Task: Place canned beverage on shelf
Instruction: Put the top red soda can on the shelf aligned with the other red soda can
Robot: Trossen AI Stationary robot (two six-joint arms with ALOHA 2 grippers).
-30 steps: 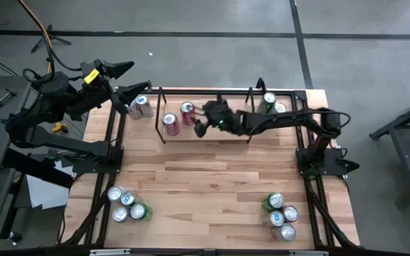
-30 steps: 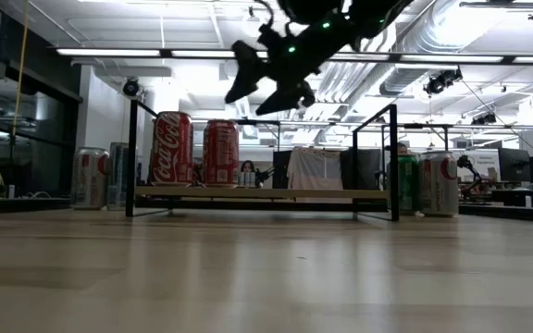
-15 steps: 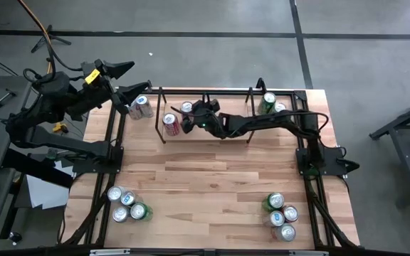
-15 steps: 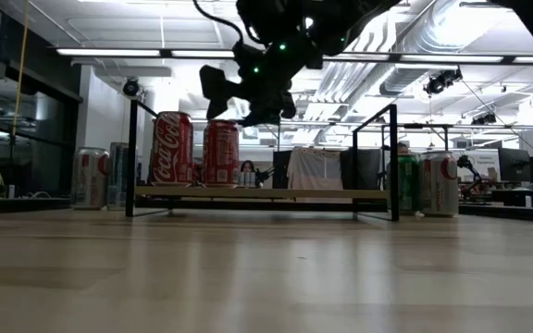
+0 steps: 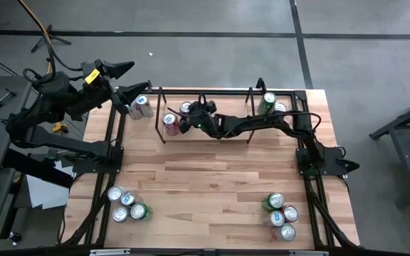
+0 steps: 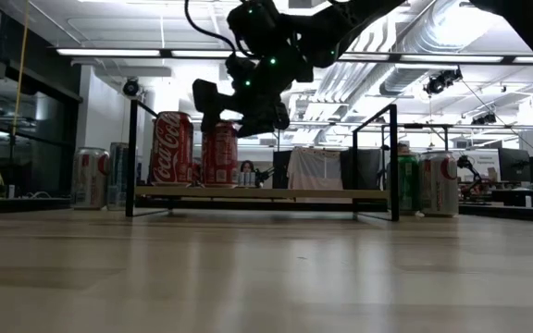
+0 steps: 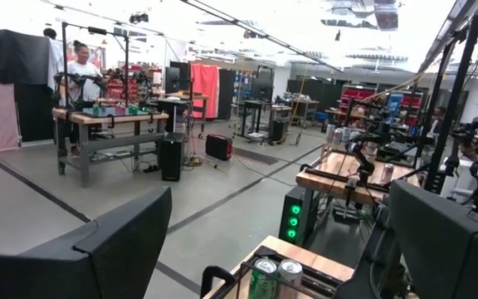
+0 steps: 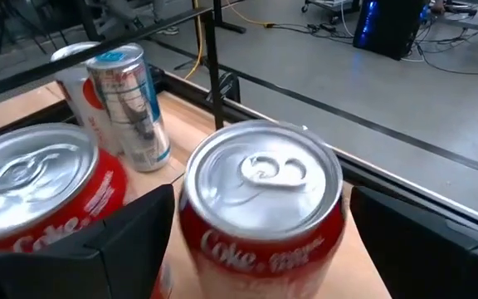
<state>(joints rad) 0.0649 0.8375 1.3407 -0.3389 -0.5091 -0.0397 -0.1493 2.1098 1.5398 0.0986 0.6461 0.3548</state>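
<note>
shelf [image 5: 205,135] with two red cans [image 6: 174,148]

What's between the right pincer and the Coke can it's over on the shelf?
Nothing visible. The right pincer is open with its fingers on either side of the red Coke can, which stands upright on the shelf. A second red can stands just beside it, close to one finger.

I count two red cans [image 5: 170,122] on one shelf [image 5: 206,135]. Three silver cans [image 5: 140,107] and one green can [image 5: 267,102] stand beside it. Four cans [image 5: 125,204] and four more [image 5: 280,213] sit near me.
</note>
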